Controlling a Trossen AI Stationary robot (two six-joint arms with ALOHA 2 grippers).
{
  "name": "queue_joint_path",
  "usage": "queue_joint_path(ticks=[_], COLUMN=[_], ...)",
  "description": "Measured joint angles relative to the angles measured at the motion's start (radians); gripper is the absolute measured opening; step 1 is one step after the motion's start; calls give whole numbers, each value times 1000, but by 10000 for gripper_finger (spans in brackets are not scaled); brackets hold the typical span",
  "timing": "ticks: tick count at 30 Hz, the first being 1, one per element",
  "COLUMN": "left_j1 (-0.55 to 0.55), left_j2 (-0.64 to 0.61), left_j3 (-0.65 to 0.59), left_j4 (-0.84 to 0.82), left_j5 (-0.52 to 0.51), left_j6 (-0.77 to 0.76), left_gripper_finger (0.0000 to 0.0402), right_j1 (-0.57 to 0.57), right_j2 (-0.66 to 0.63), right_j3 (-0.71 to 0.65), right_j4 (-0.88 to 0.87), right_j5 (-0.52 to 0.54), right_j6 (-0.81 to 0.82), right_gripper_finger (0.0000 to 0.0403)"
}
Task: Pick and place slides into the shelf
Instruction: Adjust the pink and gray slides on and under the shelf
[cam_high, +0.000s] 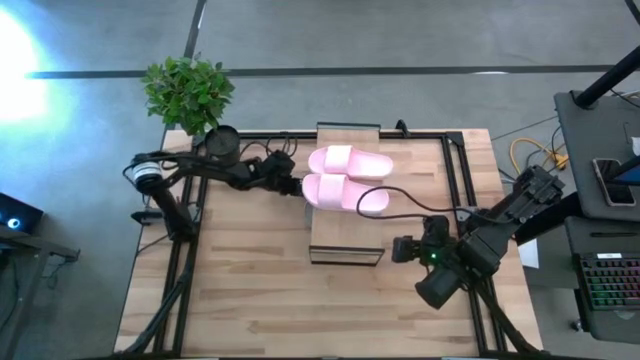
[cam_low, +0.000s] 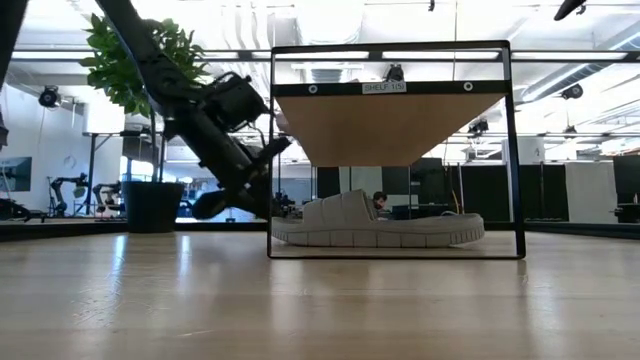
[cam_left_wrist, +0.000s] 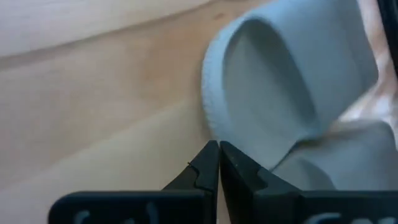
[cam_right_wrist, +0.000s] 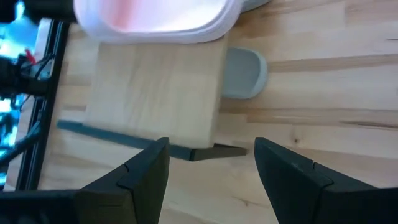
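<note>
The shelf stands mid-table, a light wood plank in a dark frame. Two pale pink slides lie side by side on its top. A grey-green slide rests sole-down on the table under the plank; one end pokes out past the shelf's right side. My left gripper is shut and slants down at the shelf's left side, its tips right at the slide's rounded end. My right gripper hangs open, high above the table to the right of the shelf's near end. My left gripper's shut fingertips stand right at the rim of the grey-green slide's rounded left end, coming slanting down from the table's left. I cannot tell whether they touch it.
A potted plant stands at the table's far left corner. Black frame rails run along the table's sides and far edge. Bare wood tabletop lies in front of the shelf. A keyboard sits off the table at the right.
</note>
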Motion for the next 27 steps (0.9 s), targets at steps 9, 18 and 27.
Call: queue_joint_path(ticks=[9,18,27], left_j1=[-47,-122,-180], left_j2=[-257,-492,-625], left_j3=[-120,-214,-235], left_j4=[-155,-149,-146], left_j5=[-36,-8,20], left_j6=[71,-40,-129], left_gripper_finger=[0,0,0], right_j1=[61,75,197], right_j2=[1,-7,-50], right_j3=[-2,-127,-288], right_j4=[-25,114,333], right_j5=[-79,-180,-154], right_j6=[77,59,62], right_gripper_finger=[226,224,81])
